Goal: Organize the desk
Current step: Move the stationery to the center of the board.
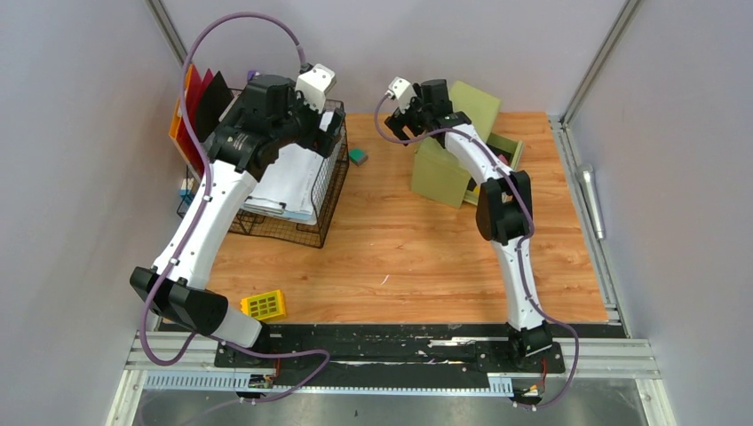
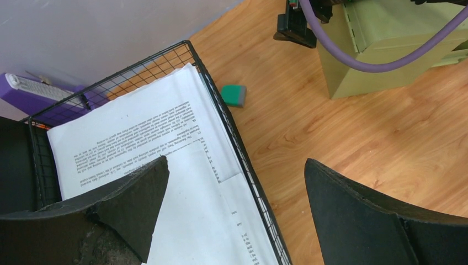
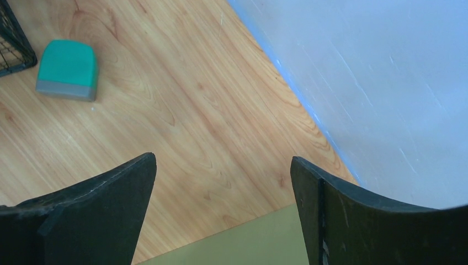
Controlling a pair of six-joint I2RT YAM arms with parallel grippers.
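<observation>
Your left end effector hangs wide and empty over the papers in the wire basket at the far left of the desk. Your right end effector, also wide and empty, hovers at the green cabinet, near a small teal block lying on the desk.

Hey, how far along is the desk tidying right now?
Not done yet, it seems: papers lie in the wire basket. In hand: nothing; the left gripper hangs open over the basket, and the right gripper is open above the green cabinet. Left: the teal block lies loose on the desk beside the basket, and a yellow item sits at the near edge.
</observation>
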